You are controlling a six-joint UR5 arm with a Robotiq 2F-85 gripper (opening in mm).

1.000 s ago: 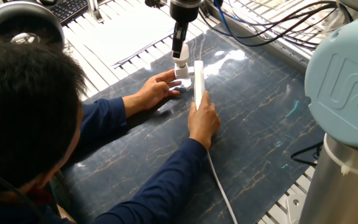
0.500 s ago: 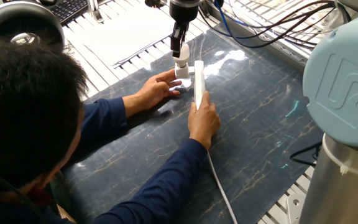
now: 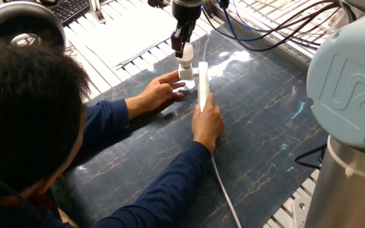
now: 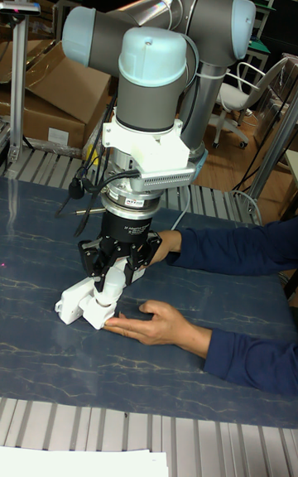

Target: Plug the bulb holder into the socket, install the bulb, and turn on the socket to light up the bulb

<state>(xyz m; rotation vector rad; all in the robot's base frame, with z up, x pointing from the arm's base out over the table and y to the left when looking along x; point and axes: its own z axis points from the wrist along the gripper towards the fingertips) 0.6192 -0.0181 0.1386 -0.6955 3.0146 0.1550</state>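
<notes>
The socket [image 3: 202, 85], a long white power strip, lies on the dark marbled table, and it also shows in the tall fixed view [image 4: 73, 299]. The white bulb holder [image 3: 185, 74] sits plugged in at its side [image 4: 101, 310]. My gripper [image 3: 184, 56] points straight down over the holder. It is shut on the white bulb [image 3: 186, 62], whose lower end meets the holder's top [image 4: 113, 286]. In the tall view my gripper [image 4: 112, 278] has a finger on each side of the bulb. The socket's switch cannot be made out.
A person leans in from the front left. One hand [image 3: 160, 92] rests beside the holder and the other hand [image 3: 208, 120] presses on the socket's near end. The white cord [image 3: 224, 190] trails toward the table's front edge. Cables [image 3: 277, 25] lie at the back right.
The gripper stays on the bulb over the holder and seems to have turned slightly about its axis. The large arm joint in the foreground has shifted a little left. The hands are unmoved.
</notes>
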